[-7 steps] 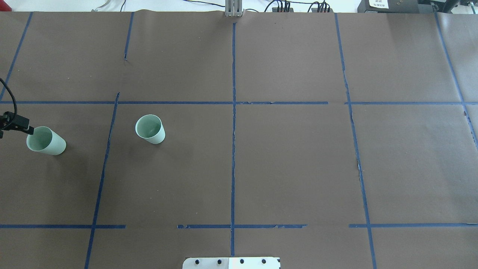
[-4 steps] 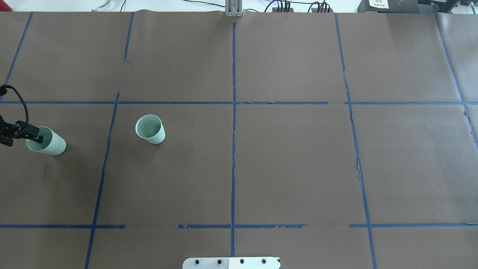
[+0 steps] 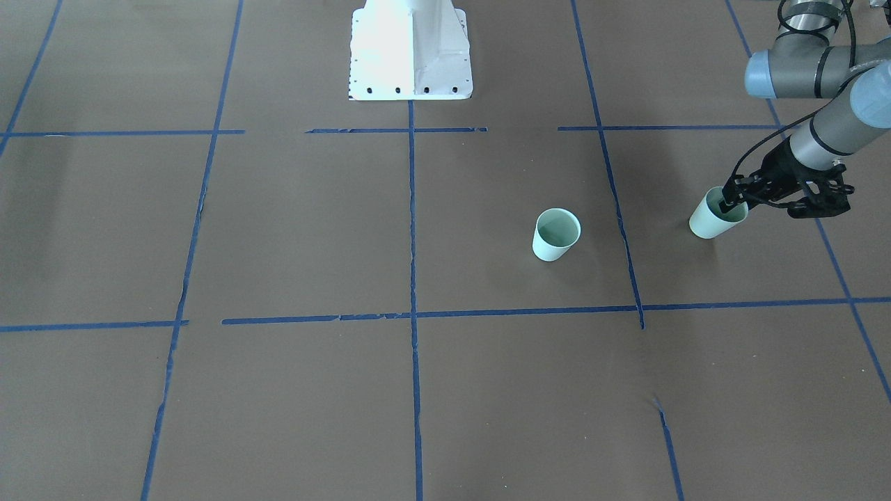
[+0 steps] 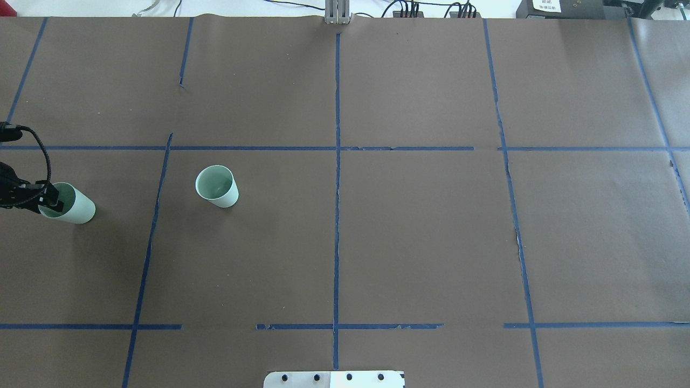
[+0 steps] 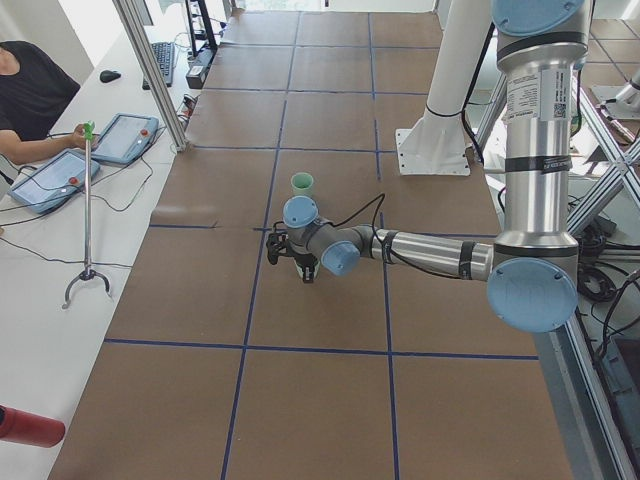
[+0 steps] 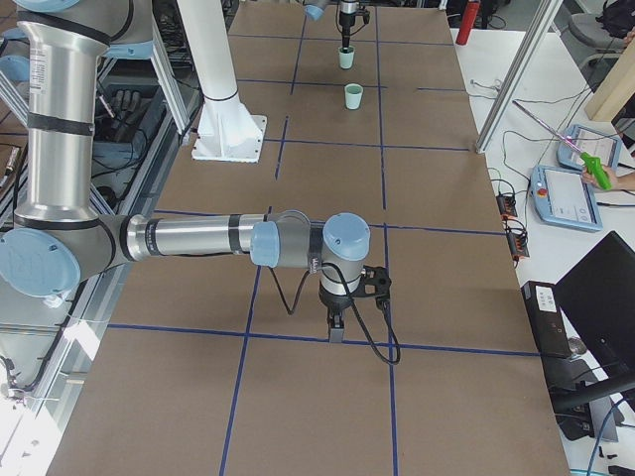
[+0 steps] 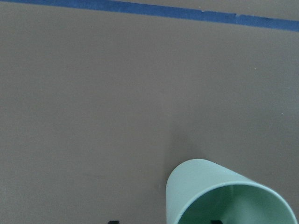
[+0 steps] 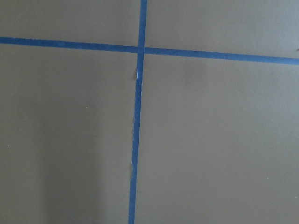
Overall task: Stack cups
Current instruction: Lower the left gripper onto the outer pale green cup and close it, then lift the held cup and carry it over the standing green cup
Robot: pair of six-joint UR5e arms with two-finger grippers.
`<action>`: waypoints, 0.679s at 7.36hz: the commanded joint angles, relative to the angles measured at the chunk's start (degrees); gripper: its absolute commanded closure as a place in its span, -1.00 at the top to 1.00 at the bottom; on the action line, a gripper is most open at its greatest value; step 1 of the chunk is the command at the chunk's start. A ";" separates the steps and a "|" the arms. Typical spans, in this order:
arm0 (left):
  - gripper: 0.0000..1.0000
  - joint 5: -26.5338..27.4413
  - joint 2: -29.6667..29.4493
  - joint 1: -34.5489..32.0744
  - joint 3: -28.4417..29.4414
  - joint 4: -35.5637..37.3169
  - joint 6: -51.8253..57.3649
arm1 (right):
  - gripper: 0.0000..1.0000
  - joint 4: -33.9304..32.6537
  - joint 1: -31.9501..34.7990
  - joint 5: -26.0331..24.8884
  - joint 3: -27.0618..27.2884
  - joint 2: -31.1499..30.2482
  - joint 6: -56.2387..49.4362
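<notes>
Two pale mint-green cups stand upright on the brown table. One cup [image 4: 216, 187] stands alone, also in the front view [image 3: 555, 235]. The other cup [image 4: 75, 207] is at the table's far left, also in the front view [image 3: 706, 224] and the left wrist view [image 7: 205, 186]. My left gripper [image 4: 51, 198] is open and straddles this cup's near wall at the rim, one finger inside and one outside [image 7: 113, 221]. My right gripper [image 6: 334, 332] hangs high over bare table, far from both cups. It shows only in the exterior right view, so I cannot tell its state.
Blue tape lines divide the brown paper into a grid. The white robot base plate [image 3: 411, 49] sits at the table's near middle edge. An operator with tablets [image 5: 45, 175] and a thin stand [image 5: 88, 210] are at a side table.
My left gripper has moved right and down from beside the far left cup's rim onto it, so one finger is now inside the cup. Both cups stay put.
</notes>
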 commanded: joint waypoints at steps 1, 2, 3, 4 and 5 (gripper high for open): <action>-1.00 0.04 -0.17 -0.29 -1.76 0.17 -0.23 | 1.00 -0.06 0.00 0.00 0.09 0.00 0.00; -1.00 -0.40 0.87 -0.90 -6.30 1.48 -0.06 | 1.00 0.02 0.00 0.00 0.00 0.00 0.00; -1.00 -0.57 1.66 -2.47 -12.18 7.58 0.29 | 1.00 0.02 0.00 0.00 0.09 0.00 0.00; -1.00 -0.58 0.54 -4.05 -16.67 15.74 0.73 | 1.00 -0.06 0.00 0.00 0.00 0.00 0.00; -1.00 -0.58 -0.25 -4.85 -20.11 21.39 0.73 | 1.00 0.02 0.00 0.00 0.00 0.00 0.00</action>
